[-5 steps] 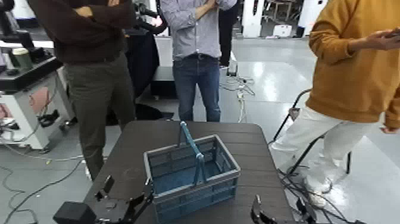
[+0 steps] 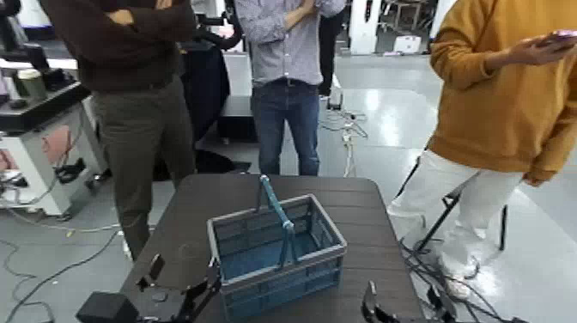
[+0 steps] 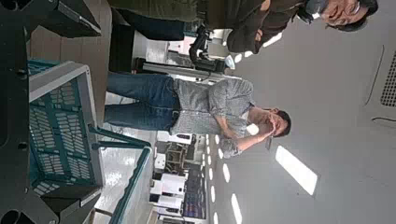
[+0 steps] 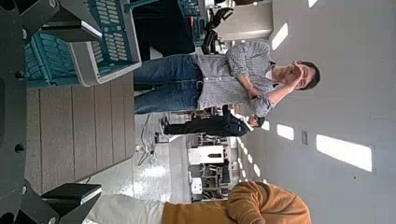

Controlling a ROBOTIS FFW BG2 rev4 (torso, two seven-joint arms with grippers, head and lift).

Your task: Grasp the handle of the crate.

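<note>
We observe no arm movement since before: left gripper point(image 2: 185, 292) and right gripper point(image 2: 408, 307) remain apart, handle point(image 2: 279, 216) ungrasped.

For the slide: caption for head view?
Both grippers low beside the crate, handle upright, ungrasped.

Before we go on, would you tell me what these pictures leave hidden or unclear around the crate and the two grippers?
- Right gripper: head view's bottom edge cuts it off; its wrist view shows the fingers only at the edge.
- Left gripper: dark against the table, beside the crate; finger state unclear.
- Handle: its near pivot is hidden inside the crate.
- Crate floor: walls screen it.
</note>
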